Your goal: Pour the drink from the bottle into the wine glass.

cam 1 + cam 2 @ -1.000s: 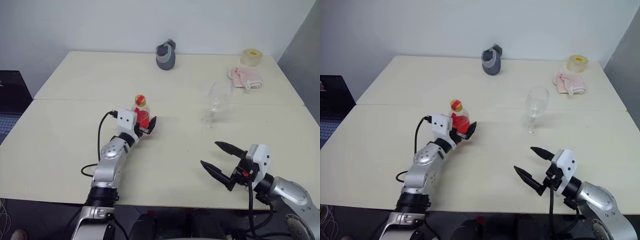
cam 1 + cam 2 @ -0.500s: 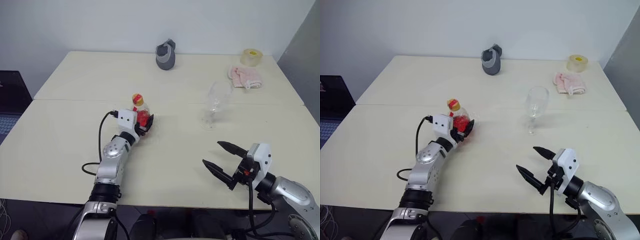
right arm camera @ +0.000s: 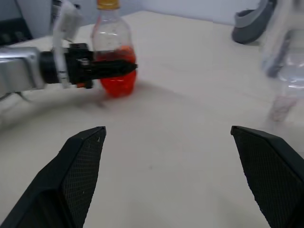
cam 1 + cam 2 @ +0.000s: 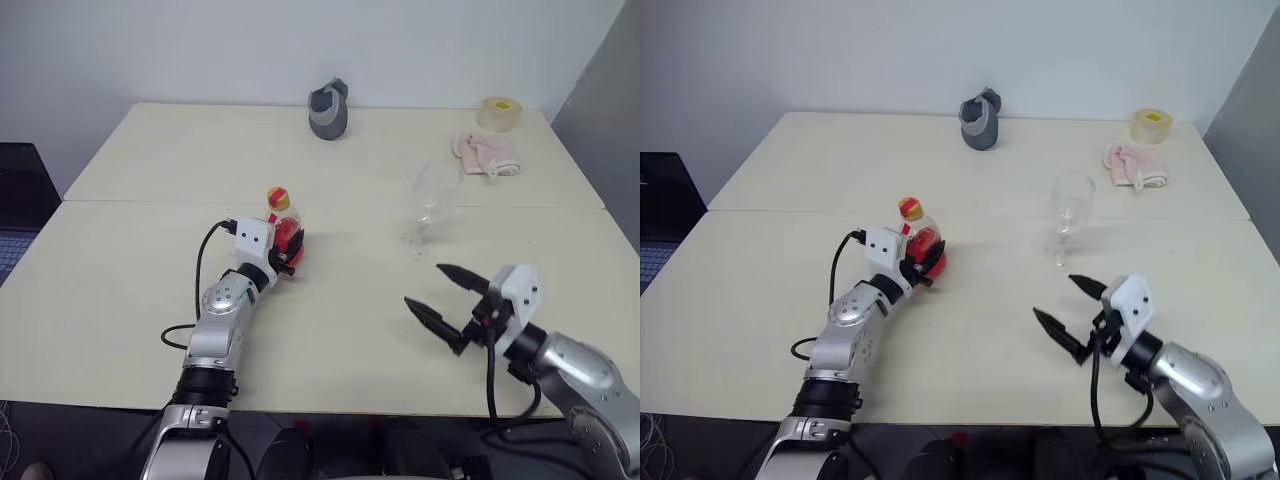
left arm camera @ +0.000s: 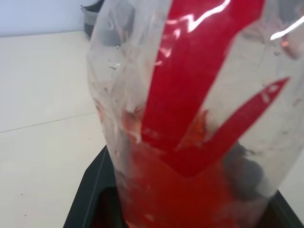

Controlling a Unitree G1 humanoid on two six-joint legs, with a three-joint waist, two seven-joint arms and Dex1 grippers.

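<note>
The bottle (image 4: 916, 238) stands upright on the desk (image 4: 770, 260), left of centre, long axis vertical, yellow top up and the red drink (image 5: 190, 142) filling its lower body. The left gripper (image 4: 925, 258) reaches in level from about 7 o'clock of the bottle, and its fingers (image 3: 111, 69) are narrowed onto the red lower body, one on each side. The left wrist view has the bottle pressed right up between them, so I judge this a grip taken or all but taken.

The glass (image 4: 1069, 212) stands upright at about 3 o'clock from the bottle, well apart from it, stem vertical and bowl empty. The coming move turns on that gap: the bottle must be lifted and carried toward 3 o'clock, then tipped with its neck over the rim. The right gripper (image 4: 1072, 312) is the nearer of the two to the glass, hovering at about 6 o'clock of its foot, fingers spread wide and holding nothing.

Against a second ago, the left fingers have gone from wide around the bottle to closed in on it; the bottle tilted briefly midway and now stands straight again. The right gripper has moved up the desk toward the glass, no narrower than before.
</note>
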